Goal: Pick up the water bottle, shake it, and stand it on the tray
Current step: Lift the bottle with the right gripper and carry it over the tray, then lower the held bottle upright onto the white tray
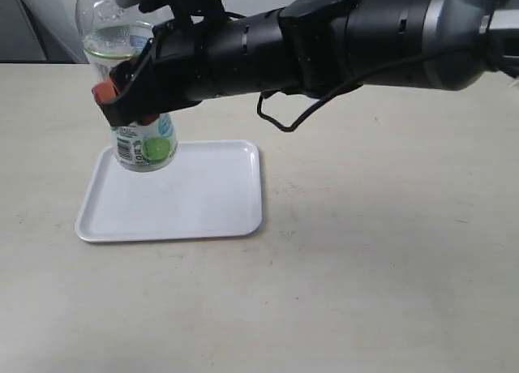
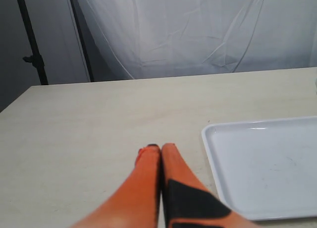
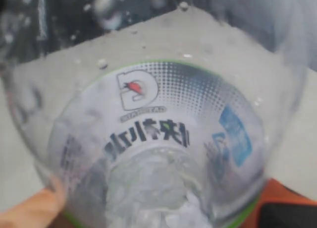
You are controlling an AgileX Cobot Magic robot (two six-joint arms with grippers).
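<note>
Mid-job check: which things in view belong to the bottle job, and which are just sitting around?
Part of the job: water bottle, gripped in the right gripper; tray.
Just there: left gripper, shut and holding nothing; table; white backdrop; black stand.

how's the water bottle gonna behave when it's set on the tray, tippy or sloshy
The water bottle shows water with air above, so it likely sloshes and feels heavy. Tall and narrow, it may tip on the smooth tray. Its clear plastic wall probably flexes under the jaws.
</note>
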